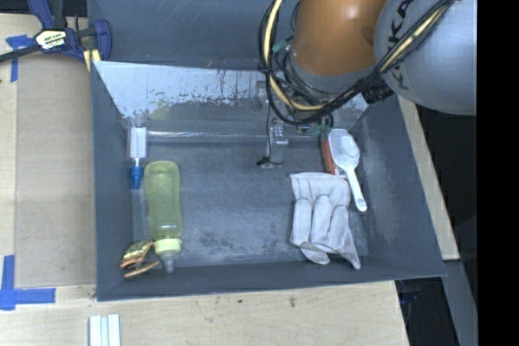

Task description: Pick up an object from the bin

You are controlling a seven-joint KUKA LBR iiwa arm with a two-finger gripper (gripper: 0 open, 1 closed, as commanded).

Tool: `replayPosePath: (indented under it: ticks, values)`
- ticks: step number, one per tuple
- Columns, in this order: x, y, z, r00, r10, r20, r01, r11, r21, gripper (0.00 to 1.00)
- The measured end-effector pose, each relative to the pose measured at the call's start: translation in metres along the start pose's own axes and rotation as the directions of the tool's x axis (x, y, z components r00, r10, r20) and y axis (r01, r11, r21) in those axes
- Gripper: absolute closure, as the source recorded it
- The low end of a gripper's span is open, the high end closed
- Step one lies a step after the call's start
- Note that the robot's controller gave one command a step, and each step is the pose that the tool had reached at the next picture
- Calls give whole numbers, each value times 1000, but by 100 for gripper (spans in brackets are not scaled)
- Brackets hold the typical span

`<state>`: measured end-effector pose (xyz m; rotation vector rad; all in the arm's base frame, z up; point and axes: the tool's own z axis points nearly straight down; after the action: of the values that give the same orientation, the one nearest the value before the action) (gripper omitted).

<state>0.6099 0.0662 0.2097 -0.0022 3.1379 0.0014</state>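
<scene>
Claw (273, 151) low over bare floor of grey bin (243, 20), midway across, toward the back wall. Nothing seen in its grasp; width of opening: cannot tell.

Biggest and close by, toward the view's right: white work glove, flat and slack, probably soft enough to pinch. Well apart, along the opposite wall: yellow-green bottle (163, 202) on its side, cap toward the near rim, liable to roll. Just beside the glove: white plastic spoon (350, 166), bowl end against a red-orange piece (326, 155). Behind the bottle: blue-and-white tube (136, 155). By the cap: small brown clip (138, 258).

Reaching in from the right, orange-covered wrist (340, 12) turned straight down, cables looped round. No pick made yet, by the look.
</scene>
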Motion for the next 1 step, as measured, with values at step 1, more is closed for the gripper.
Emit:
replayPosePath:
  ticks: [1]
  values:
    - [8, -76, 59, 997, -83, 2, 83, 997, 1, 0]
